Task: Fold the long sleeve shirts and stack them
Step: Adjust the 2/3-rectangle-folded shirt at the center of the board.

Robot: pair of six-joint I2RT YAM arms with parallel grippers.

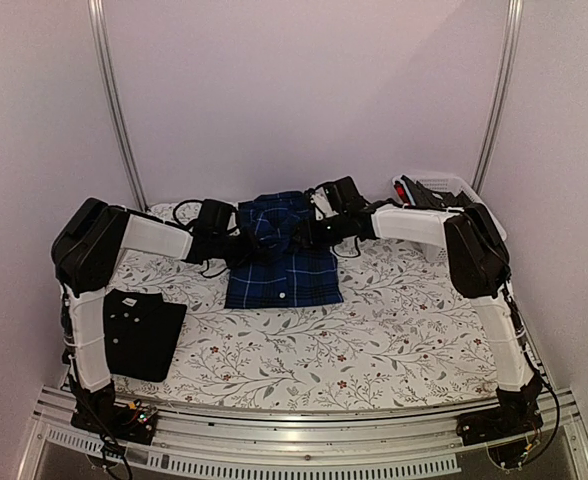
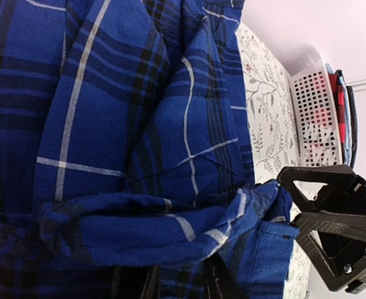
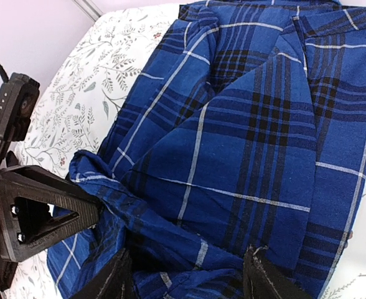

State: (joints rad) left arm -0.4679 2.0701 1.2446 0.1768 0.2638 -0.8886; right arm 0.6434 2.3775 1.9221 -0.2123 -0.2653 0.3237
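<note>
white lattice basket at the far right corner, red and dark items inside. floral-print table cover spread flat.

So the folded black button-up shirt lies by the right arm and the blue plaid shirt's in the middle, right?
No: the top view shows the black button-up shirt by the left arm; the blue plaid shirt is in the middle.

Soft, even light; overhead view dimmer, slightly hazy.
</note>
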